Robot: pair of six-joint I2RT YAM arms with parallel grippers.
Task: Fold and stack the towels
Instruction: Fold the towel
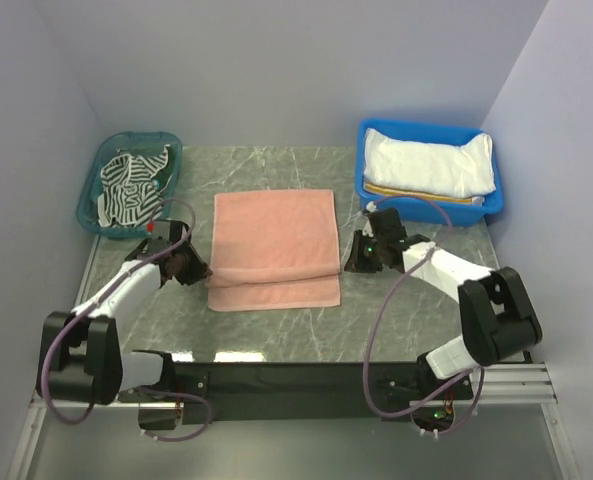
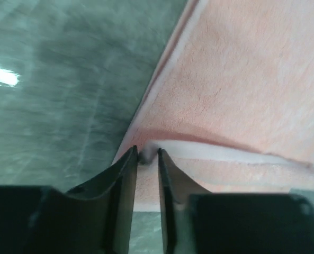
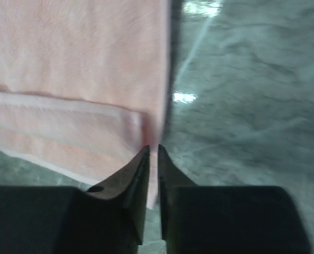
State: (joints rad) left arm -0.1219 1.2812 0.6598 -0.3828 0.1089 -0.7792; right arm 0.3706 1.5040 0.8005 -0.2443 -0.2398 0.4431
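Top external: folded salmon pink towel (image 1: 274, 235) lies on counter (image 1: 276, 340); left claw (image 1: 204, 270) and right claw (image 1: 354, 262) at its opposite side edges, both narrowly parted.

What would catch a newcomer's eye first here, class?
A folded pink towel lies in the middle, the left pincer and right pincer at its side edges. A white towel fills the blue bin back right; a striped towel sits in the teal basket back left.

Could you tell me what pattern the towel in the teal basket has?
The towel has dark-and-white stripes; top view.
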